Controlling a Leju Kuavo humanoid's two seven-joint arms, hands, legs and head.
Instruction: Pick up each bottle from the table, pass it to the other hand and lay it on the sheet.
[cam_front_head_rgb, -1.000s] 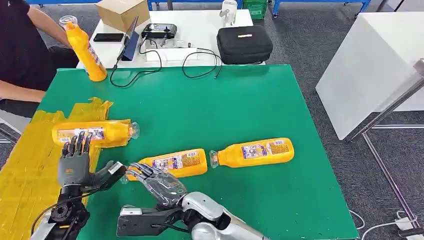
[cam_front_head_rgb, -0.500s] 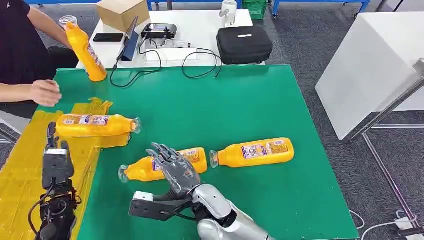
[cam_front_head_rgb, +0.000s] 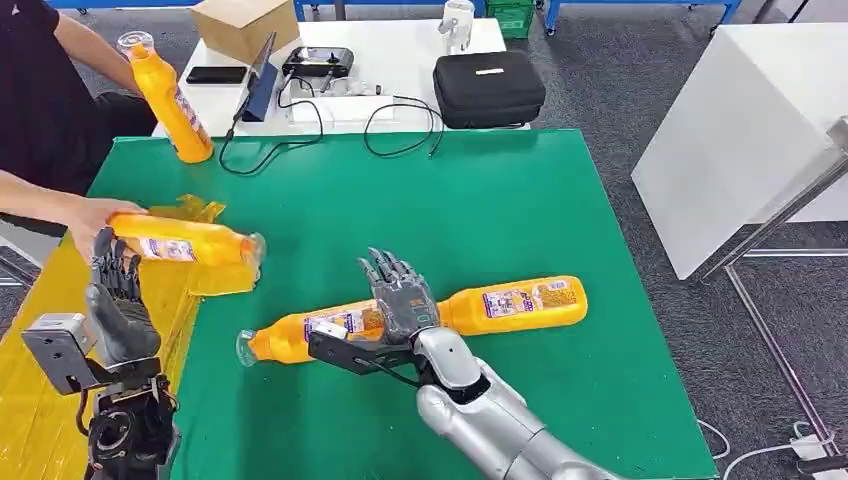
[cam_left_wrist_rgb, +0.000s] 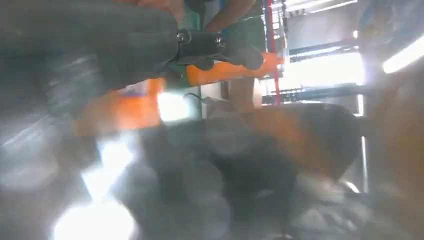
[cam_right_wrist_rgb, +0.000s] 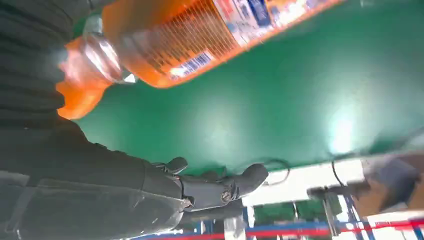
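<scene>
Two orange bottles lie on the green table: one with its cap toward the left, one to its right. My right hand hovers with fingers spread over the gap where they meet and holds nothing; in the right wrist view a bottle lies close under the palm. A third bottle is on the yellow sheet, gripped by a person's hand. My left hand stands upright over the sheet just in front of it, empty. A fourth bottle stands upright at the far left corner.
A person sits at the table's left. Behind the green table a white table carries a cardboard box, a black case and cables. A white cabinet stands to the right.
My right hand sank and moved right, from the left lying bottle to between the two. My left hand drew back and turned. A person's hand reached in and took hold of the bottle on the sheet.
</scene>
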